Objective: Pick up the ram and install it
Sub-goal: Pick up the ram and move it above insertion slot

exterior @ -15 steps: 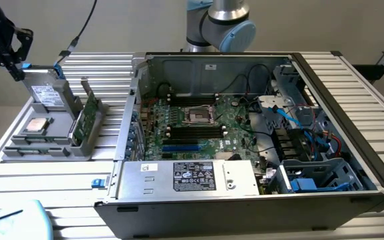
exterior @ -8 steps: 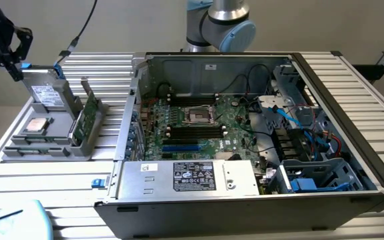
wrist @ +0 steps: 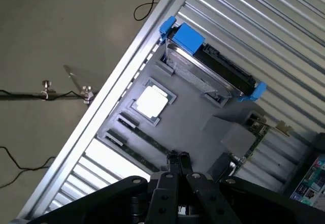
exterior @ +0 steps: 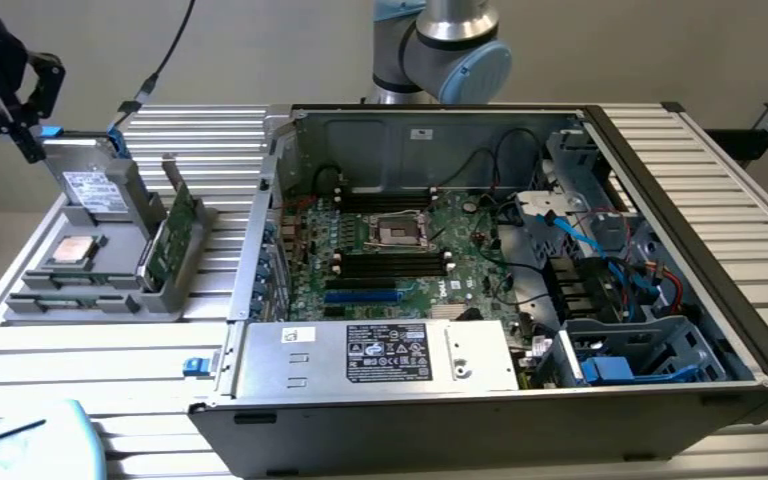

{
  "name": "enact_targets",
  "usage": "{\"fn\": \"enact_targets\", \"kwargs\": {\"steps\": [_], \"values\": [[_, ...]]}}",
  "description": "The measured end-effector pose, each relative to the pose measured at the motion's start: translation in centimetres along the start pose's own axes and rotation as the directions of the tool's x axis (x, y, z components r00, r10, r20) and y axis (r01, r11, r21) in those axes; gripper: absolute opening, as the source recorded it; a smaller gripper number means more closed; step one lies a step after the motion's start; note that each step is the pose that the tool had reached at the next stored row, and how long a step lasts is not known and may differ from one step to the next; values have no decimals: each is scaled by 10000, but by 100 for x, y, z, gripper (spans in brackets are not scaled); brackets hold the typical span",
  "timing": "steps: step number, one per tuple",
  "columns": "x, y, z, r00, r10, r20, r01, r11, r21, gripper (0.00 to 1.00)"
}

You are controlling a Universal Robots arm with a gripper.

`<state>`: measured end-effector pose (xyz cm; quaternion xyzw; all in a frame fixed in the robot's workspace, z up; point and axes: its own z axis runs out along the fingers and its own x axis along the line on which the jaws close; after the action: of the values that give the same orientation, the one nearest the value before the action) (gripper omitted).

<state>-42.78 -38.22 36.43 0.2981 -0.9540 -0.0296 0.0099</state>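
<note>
barely started: your ram [wrist: 147,141] sits in the grey holder [wrist: 198,127], not picked up.
jaws pressed together, empty, hovering above it.

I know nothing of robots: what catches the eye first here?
The open computer case, motherboard bared, takes the middle of the table. At the exterior view's left a gray tray holds a hard drive, a silver processor chip and a green card; the shut gripper hangs above it.
</note>
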Motion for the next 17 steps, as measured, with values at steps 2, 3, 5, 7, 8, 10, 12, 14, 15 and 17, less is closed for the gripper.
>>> {"fn": "enact_targets", "kwargs": {"steps": [2,3,5,7,8,10,12,14,15,17], "values": [[1,1,1,9995,-298,-35,298,9996,-9,11],[1,1,1,9990,-445,-55,445,9990,-16,11],[2,2,2,9972,-736,-93,736,9973,-28,11],[3,2,4,9945,-1036,-135,1036,9946,-42,11],[3,2,5,9928,-1187,-157,1187,9929,-49,11],[3,3,6,9888,-1482,-200,1481,9889,-65,11],[4,2,7,9837,-1784,-245,1782,9840,-78,11],[4,3,8,9774,-2095,-289,2093,9778,-86,11],[4,3,9,9741,-2240,-310,2238,9746,-90,11],[5,3,11,9663,-2549,-352,2547,9670,-98,11]]}}
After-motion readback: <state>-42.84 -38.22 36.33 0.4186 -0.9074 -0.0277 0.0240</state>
